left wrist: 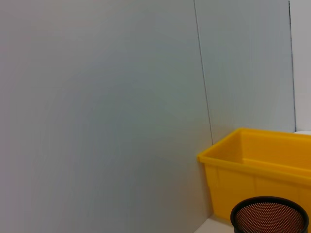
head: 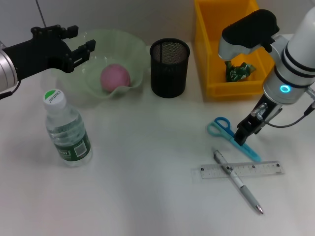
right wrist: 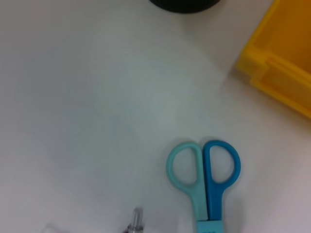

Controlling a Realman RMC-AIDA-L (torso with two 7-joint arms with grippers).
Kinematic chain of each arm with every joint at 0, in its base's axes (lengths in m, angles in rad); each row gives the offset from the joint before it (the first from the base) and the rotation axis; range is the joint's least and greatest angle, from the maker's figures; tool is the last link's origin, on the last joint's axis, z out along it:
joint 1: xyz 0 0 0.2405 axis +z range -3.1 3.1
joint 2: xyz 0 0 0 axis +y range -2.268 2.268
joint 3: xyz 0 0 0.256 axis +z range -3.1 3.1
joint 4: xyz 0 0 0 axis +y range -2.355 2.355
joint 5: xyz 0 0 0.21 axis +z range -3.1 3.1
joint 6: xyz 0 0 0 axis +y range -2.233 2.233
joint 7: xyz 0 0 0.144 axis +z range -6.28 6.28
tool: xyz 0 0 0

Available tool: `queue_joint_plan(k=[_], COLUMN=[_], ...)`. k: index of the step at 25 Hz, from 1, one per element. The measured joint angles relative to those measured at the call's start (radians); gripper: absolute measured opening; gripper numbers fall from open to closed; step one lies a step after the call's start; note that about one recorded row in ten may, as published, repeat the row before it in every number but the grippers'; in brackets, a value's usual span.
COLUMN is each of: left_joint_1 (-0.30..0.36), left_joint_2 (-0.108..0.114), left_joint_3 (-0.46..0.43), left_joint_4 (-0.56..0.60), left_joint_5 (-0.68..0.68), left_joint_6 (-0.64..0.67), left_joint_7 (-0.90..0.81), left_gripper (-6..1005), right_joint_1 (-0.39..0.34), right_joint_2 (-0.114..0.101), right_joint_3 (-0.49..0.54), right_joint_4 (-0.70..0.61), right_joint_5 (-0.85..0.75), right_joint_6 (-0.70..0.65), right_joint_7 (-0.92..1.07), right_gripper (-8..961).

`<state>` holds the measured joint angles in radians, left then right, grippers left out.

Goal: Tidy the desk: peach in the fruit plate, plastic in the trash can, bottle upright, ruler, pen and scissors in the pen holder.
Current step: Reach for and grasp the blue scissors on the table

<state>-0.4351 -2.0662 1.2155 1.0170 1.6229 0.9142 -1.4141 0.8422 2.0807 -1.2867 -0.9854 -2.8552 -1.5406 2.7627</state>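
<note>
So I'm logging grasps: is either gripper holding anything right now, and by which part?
The right gripper is at the scissors, by the blades, but whether it grips them cannot be told. The left gripper is open, holding nothing.

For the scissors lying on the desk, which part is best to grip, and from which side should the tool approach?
Probably the closed blade section just below the handles. The scissors lie flat on the table, blades shut under a blue cover, forming one narrow bar. Coming straight down from above, fingers across that bar, suits best; the right tool is already over it. The handle loops are wider and rounder.
</note>
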Motion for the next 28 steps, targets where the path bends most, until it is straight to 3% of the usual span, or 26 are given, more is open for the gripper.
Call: queue_joint_plan(k=[28], left_joint_1=[-0.002], left_joint_2=[-0.001], left_joint_3=[0.002], left_joint_4=[-0.003], left_joint_5=[0.008], left_joint_6=[0.006], left_joint_7=[0.014], left_gripper=[500], right_joint_1=[0.029], right_joint_2=[0.005], right_joint_3=[-0.036], right_joint_4=[0.075], right_joint_5=[0.025], right_joint_6=[0.057], right_joint_7=[-0.001], right_gripper=[506])
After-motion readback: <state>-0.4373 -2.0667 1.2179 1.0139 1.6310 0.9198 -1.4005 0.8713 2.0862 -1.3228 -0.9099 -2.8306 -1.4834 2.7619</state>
